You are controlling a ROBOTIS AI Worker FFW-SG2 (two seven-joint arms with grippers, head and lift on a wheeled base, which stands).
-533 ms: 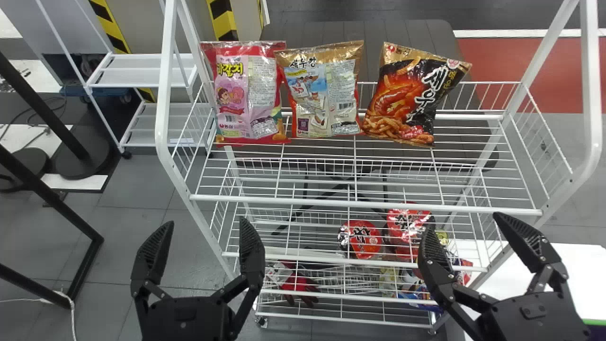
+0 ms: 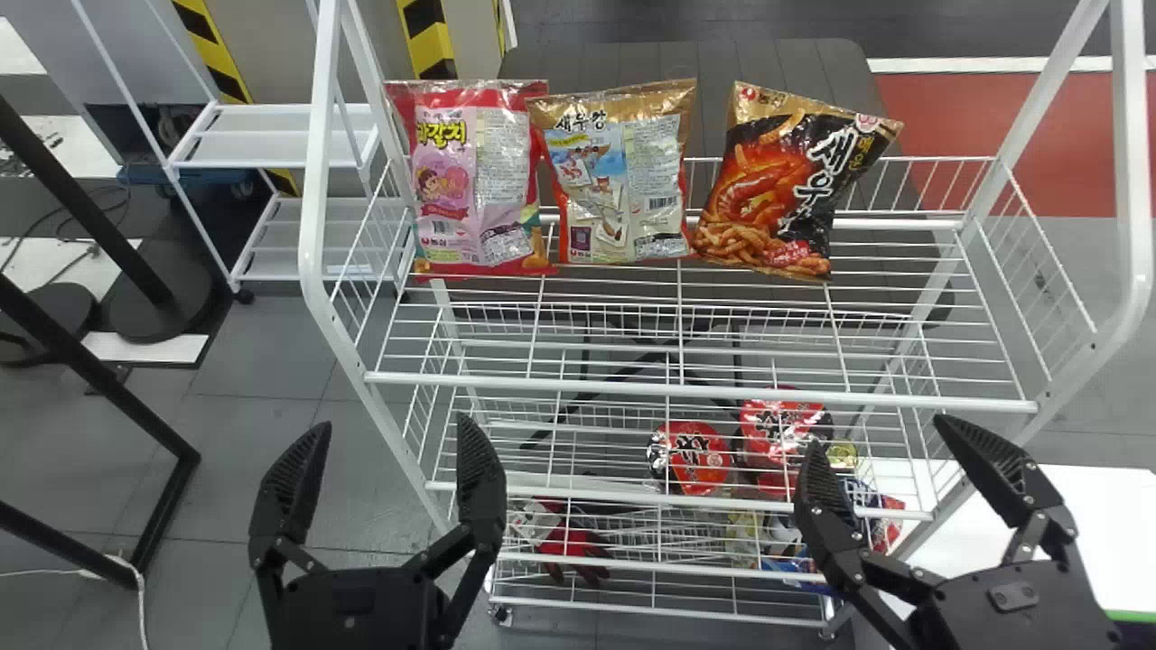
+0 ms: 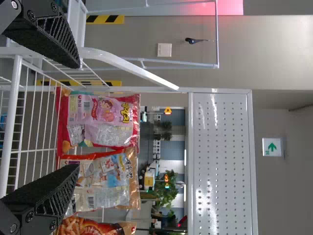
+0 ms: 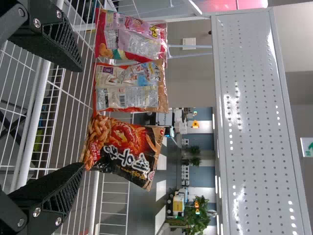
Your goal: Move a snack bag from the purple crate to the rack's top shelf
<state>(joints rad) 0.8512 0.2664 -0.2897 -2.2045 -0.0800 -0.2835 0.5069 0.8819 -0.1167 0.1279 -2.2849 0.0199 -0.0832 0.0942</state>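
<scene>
So the black bag [image 2: 790,190] is on the rack's top shelf [image 2: 632,387], right-hand one of three, near the back edge. I'm guessing that's the one being stocked, though I can't tell for sure. It's ahead of the right tool [image 2: 880,431] and a bit to its left, past the front rail, well apart from it. Long axis is tilted, top leaning toward the back right corner. Right arm's clearly the nearer one; left tool [image 2: 396,422] waits just outside the front left corner.

Both tools are spread wide, nothing pinched. Looks basically done to me, so I'd just back the right arm straight off, no swing, or it could snag that rail.

Bags are all crinkly, shiny foil: puffy pillows with flat crimped ends. Pink bag [image 2: 470,181] and gold bag [image 2: 623,181] are more upright, side by side. Shelf is thin white wire grid, and the fingers are matte black wedges with ribbed sides.
</scene>
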